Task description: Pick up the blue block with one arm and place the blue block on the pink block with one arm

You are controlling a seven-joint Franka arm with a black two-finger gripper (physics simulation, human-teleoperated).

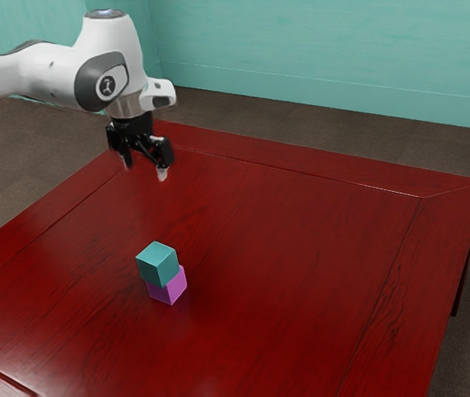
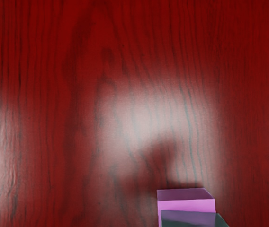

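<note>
The blue block (image 1: 156, 263) rests on top of the pink block (image 1: 169, 286), a little askew, near the middle of the dark red table (image 1: 318, 248). My gripper (image 1: 145, 166) hangs well above the table, up and toward the exterior view's left of the stack, open and holding nothing. In the wrist view the pink block (image 2: 185, 200) and a sliver of the blue block (image 2: 191, 219) sit at the frame's edge, with wood grain around them.
The table's far edge (image 1: 318, 157) runs behind the gripper and its right edge drops off toward the brown floor (image 1: 342, 116). A teal wall (image 1: 342, 50) stands behind.
</note>
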